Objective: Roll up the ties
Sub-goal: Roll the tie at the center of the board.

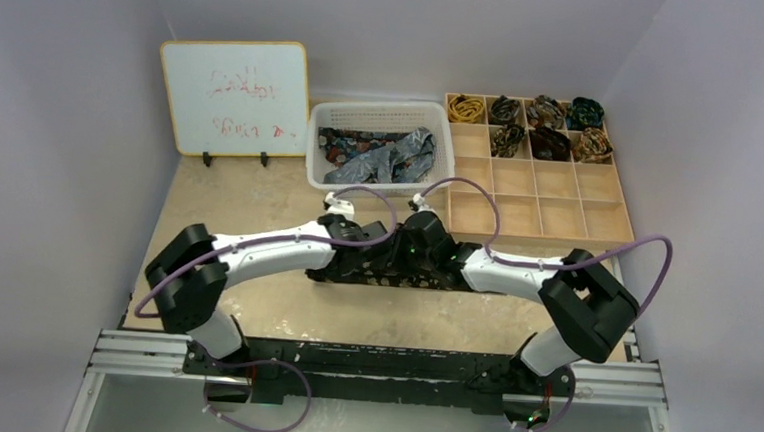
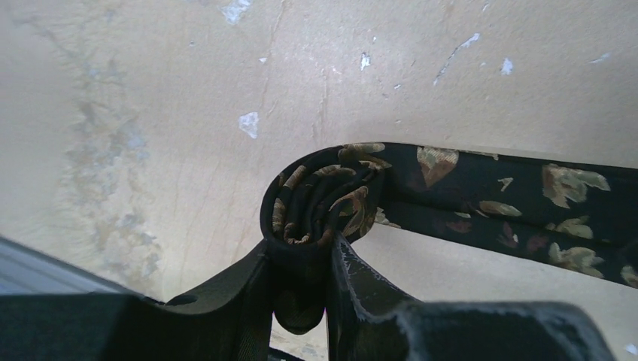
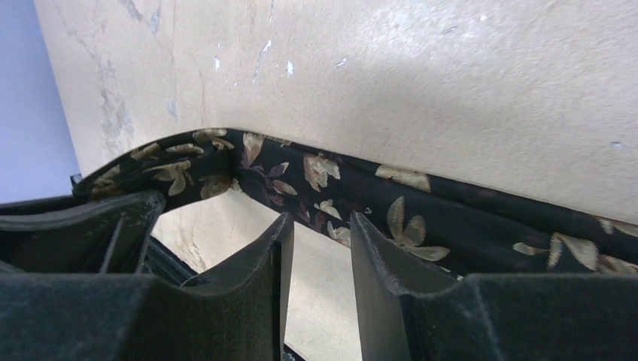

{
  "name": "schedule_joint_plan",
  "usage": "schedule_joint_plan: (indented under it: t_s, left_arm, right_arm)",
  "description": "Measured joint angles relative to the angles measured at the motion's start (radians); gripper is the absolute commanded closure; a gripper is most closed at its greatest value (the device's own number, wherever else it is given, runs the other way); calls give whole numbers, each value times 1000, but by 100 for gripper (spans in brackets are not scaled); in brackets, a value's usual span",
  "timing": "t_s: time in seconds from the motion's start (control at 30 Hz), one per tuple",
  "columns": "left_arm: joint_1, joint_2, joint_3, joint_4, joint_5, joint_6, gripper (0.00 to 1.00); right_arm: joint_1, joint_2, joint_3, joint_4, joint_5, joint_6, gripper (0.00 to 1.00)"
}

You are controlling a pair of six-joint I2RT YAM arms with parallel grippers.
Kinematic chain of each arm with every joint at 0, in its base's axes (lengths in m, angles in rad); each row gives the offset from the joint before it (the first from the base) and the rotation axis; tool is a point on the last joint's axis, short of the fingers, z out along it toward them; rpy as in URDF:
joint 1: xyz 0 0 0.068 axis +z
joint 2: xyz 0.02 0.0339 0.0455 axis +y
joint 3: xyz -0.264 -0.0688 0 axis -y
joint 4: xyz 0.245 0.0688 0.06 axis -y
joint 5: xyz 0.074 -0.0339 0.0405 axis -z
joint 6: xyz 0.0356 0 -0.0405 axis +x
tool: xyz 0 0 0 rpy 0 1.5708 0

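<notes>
A dark tie with gold-brown leaf motifs lies on the table. Its end is wound into a small coil (image 2: pixel 323 197), and my left gripper (image 2: pixel 301 252) is shut on that coil from above. The loose strip (image 2: pixel 519 207) runs off to the right in the left wrist view. My right gripper (image 3: pixel 320 226) stands open just short of the same strip (image 3: pixel 421 214), with the strip's near edge showing between its fingertips. In the top view both grippers meet at mid-table, left (image 1: pixel 371 253) and right (image 1: pixel 418 253), and hide most of the tie.
A white basket (image 1: pixel 384 111) at the back holds several loose ties. A wooden compartment tray (image 1: pixel 559 202) at the back right holds several rolled ties in its far cells. A whiteboard (image 1: pixel 233 97) stands at the back left. Purple cables loop over both arms.
</notes>
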Motion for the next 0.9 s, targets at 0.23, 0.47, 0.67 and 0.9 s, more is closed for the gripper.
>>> schedule_joint_plan:
  t_s: [0.23, 0.47, 0.67, 0.9]
  left_arm:
    - [-102, 209, 149, -192, -101, -157, 61]
    - [-149, 279, 217, -225, -114, -172, 48]
    - [-151, 278, 213, -101, -79, -51, 43]
    - [-151, 264, 176, 91, 18, 96, 38]
  right_arm:
    - [-39, -50, -41, 16, 0, 25, 61]
    - [-60, -61, -89, 21, 0, 43, 59]
    - [-96, -116, -133, 23, -8, 51, 57]
    - [-148, -185, -169, 26, -8, 58, 55]
